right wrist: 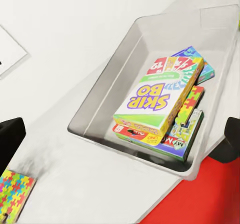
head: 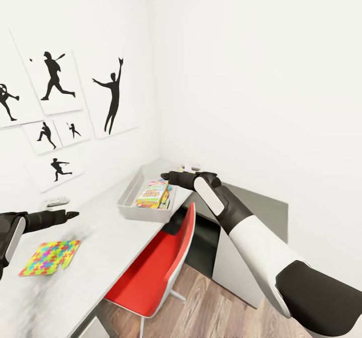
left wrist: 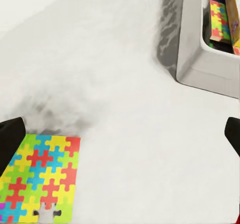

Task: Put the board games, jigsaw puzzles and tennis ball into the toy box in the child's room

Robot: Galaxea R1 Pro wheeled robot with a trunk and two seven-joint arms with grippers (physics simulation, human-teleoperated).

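Grey toy box [right wrist: 95, 106] holds stacked board games [right wrist: 152, 101], one jigsaw puzzle [right wrist: 189, 103].

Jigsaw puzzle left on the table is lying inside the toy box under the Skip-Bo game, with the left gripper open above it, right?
Not quite. That jigsaw puzzle lies flat on the bare table, outside the toy box, as the head view shows. The left gripper is open above it. The Skip-Bo game tops the stack in the box.
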